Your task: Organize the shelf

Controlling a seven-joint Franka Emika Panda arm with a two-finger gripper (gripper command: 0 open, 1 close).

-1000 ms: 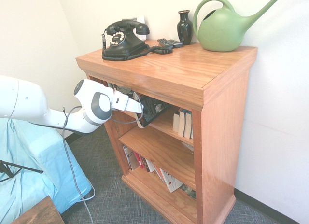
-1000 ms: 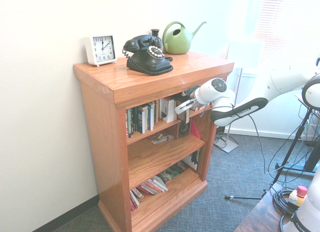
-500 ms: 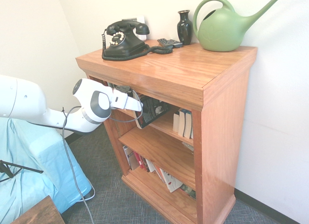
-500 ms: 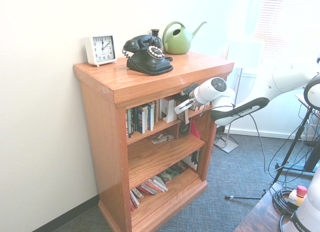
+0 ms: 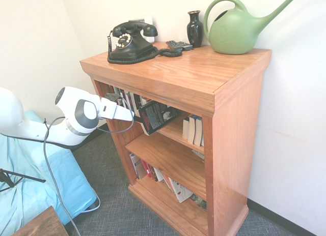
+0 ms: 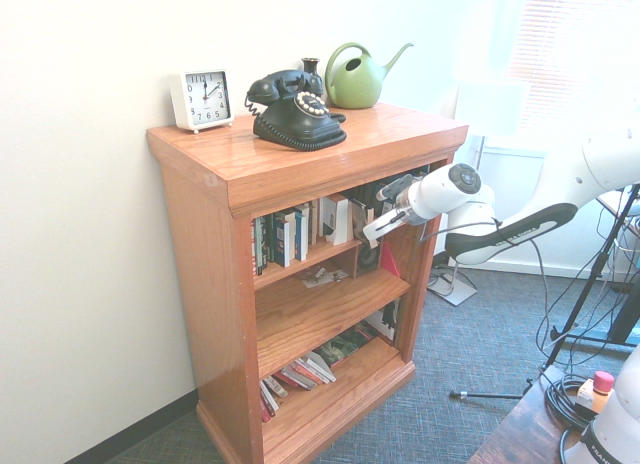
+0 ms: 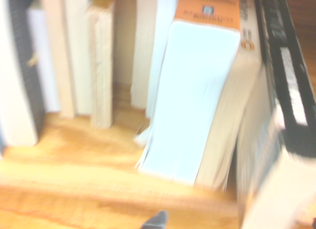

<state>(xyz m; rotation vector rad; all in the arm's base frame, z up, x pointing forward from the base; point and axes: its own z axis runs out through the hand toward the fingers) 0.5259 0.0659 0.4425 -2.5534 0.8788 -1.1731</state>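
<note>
Hovering just outside the top opening of the shelf point(image 5: 204, 88), the gripper point(image 5: 131, 115) points in at the row of books, and the jaws are wide open; nothing shows held between them. That shelf, a reddish-brown wooden bookcase, stands on the grey carpet with its back against the pale wall. Just ahead of the gripper, a dark-covered book point(image 5: 155, 116) leans out over the front edge of the top level, tilted well off upright, with a gap showing between it and the gripper tip. Deeper in, pale upright books point(image 5: 192, 129) stand together on the same level. Up close in the wrist view, a book with an orange spine and pale page edges facing out leans against a black-edged one point(image 7: 289, 76) beside it, though the picture is blurred. Down on the bottom level, more books point(image 5: 153, 172) slump at an angle. Up top, a black rotary telephone point(image 5: 130, 41) sits toward the front, a dark vase point(image 5: 194, 28) and a green watering can point(image 5: 237, 30) stand by the wall, and from the other side a white clock point(image 6: 200, 99) shows near the far corner.
</note>
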